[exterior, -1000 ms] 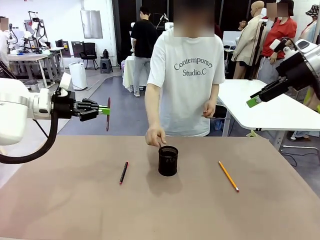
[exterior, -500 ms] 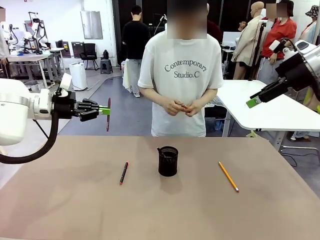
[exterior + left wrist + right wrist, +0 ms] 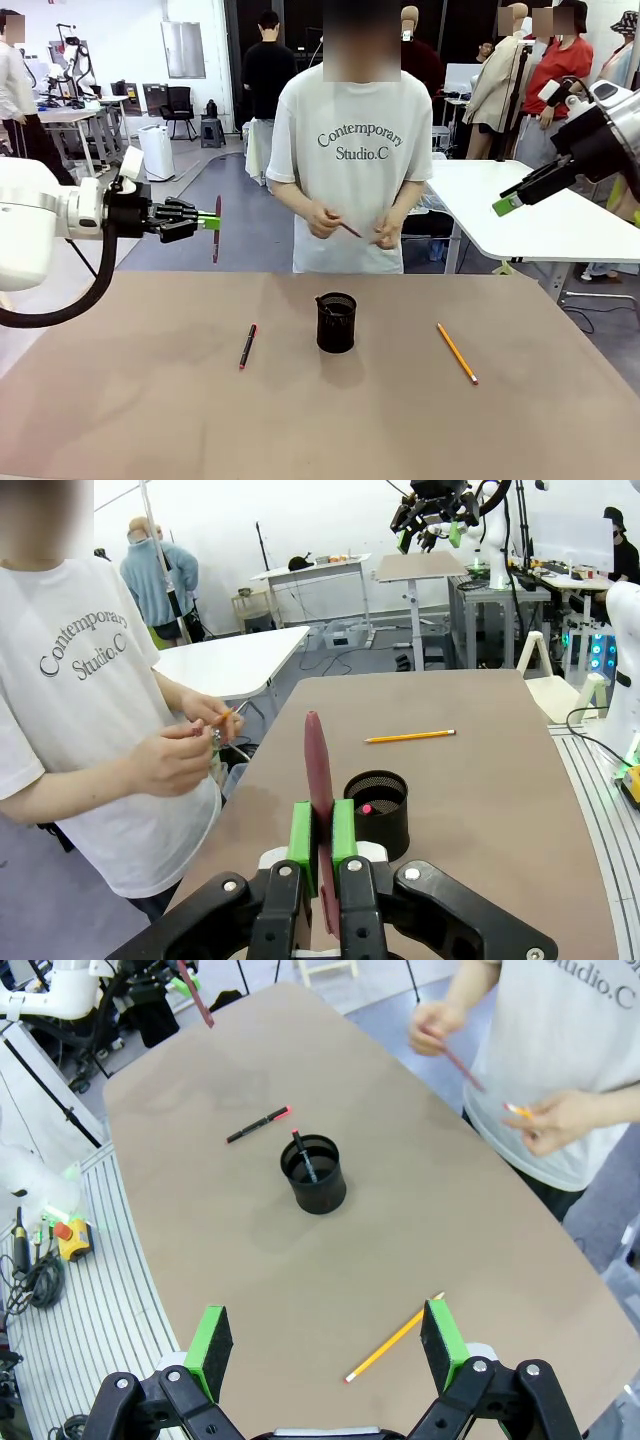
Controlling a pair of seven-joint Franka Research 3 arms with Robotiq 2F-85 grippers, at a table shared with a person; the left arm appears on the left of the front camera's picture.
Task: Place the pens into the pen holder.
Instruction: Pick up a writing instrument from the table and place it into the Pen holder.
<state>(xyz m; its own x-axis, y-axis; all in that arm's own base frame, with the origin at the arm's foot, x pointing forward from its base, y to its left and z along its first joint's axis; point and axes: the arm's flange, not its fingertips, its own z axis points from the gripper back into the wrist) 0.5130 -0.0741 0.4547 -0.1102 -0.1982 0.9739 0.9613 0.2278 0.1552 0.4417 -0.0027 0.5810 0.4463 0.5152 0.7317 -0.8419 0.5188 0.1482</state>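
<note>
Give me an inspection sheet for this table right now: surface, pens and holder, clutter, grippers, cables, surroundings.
Surface: brown table, flat, no spills seen.
Job's things: black mesh holder upright mid-table, one pen standing in it; black pen lying to its left; yellow pencil lying to its right; pinkish pen in the left gripper.
Clutter: nothing seen.
Grippers: left gripper shut on the pinkish pen, raised at the table's left; right gripper open, empty, raised.
Cables: black cable looping under the left arm.
Surroundings: person at the far side holding a reddish stick; other tables and people behind.
</note>
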